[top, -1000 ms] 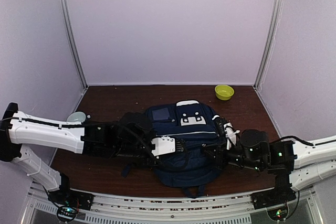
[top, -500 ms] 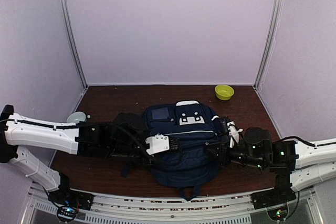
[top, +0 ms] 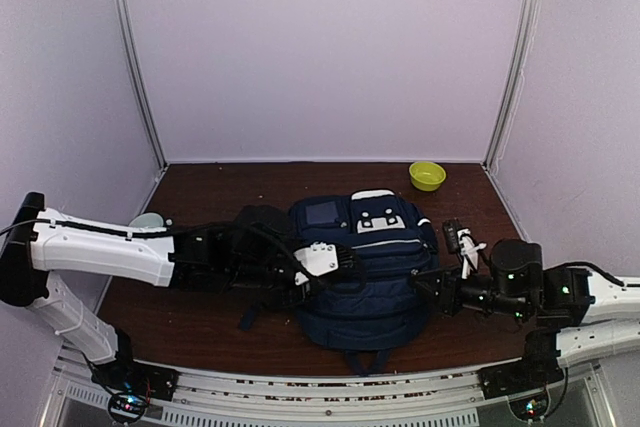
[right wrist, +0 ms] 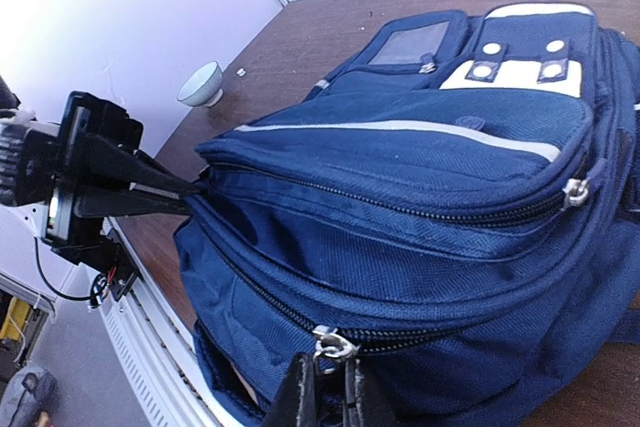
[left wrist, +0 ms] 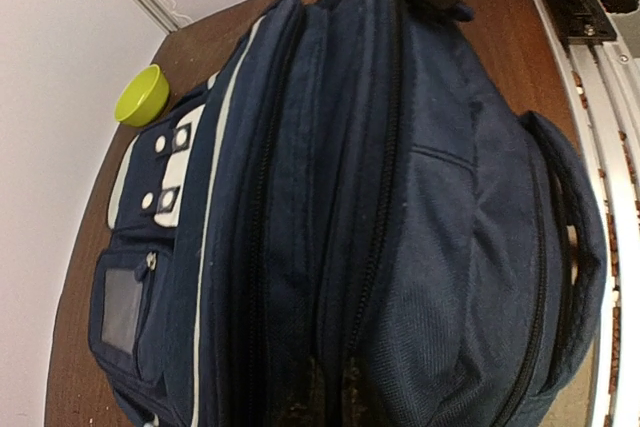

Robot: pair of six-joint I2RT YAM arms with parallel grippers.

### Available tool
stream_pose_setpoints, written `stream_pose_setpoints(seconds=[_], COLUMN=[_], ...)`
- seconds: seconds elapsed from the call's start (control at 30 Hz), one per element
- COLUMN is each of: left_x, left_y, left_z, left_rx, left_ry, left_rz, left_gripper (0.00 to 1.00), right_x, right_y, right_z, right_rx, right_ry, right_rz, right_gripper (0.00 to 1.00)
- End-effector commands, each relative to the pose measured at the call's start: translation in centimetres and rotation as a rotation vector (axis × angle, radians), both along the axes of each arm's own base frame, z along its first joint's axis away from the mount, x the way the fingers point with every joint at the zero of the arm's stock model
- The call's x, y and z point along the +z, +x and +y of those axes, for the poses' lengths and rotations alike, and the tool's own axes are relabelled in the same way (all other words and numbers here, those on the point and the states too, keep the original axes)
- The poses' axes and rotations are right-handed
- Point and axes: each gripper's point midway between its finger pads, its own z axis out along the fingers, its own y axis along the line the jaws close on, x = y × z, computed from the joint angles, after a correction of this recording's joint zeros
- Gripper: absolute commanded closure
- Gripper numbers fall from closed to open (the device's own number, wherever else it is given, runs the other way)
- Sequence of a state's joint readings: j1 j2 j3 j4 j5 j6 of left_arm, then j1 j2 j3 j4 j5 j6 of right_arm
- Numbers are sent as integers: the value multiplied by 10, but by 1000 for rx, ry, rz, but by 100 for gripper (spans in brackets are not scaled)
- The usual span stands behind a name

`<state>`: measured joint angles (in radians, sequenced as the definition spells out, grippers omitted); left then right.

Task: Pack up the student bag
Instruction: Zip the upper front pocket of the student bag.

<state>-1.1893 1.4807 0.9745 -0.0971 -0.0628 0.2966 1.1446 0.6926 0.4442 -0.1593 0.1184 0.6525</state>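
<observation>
The left gripper and right gripper clamp opposite sides of the student bag, which has shifted rightward, with the green bowl behind it to the right.

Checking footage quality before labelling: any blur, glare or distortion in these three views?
Top view: even light, backpack sharp. Left wrist: wide-angle warp bends the table rail, jaws blurred and dark. Right wrist: wall blown out, jaws out of focus.

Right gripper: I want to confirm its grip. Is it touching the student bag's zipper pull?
Touching. The right wrist view shows the right gripper pinched shut on a metal zipper pull of the student bag.
</observation>
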Motion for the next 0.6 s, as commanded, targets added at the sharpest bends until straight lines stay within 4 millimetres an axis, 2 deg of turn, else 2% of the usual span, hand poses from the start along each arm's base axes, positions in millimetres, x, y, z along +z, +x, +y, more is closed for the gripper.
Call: stream_pose_setpoints(seconds=[0.0, 0.17, 0.23, 0.33, 0.4, 0.5, 0.57], left_x=[-18, -24, -26, -17, -1, 19, 31], left_y=[65, 83, 79, 66, 56, 38, 24], left_z=[32, 51, 55, 58, 63, 67, 67], left_rx=[242, 366, 366, 320, 293, 228, 167], left_ry=[94, 107, 116, 77, 24, -36, -71], left_rz=[-51, -62, -47, -21, -23, -35, -34], left_gripper=[100, 100, 100, 98, 87, 59, 44], right_x=[26, 26, 26, 21, 19, 18, 18], right_y=[-10, -25, -26, -22, -19, -14, -12], right_z=[13, 50, 63, 78, 84, 90, 91], right_rx=[62, 185, 214, 228, 230, 221, 216], right_ry=[150, 106, 67, 29, 10, -8, -12], right_rz=[1, 4, 1, 0, -6, -16, -22], right_gripper=[100, 100, 100, 100, 100, 100, 100])
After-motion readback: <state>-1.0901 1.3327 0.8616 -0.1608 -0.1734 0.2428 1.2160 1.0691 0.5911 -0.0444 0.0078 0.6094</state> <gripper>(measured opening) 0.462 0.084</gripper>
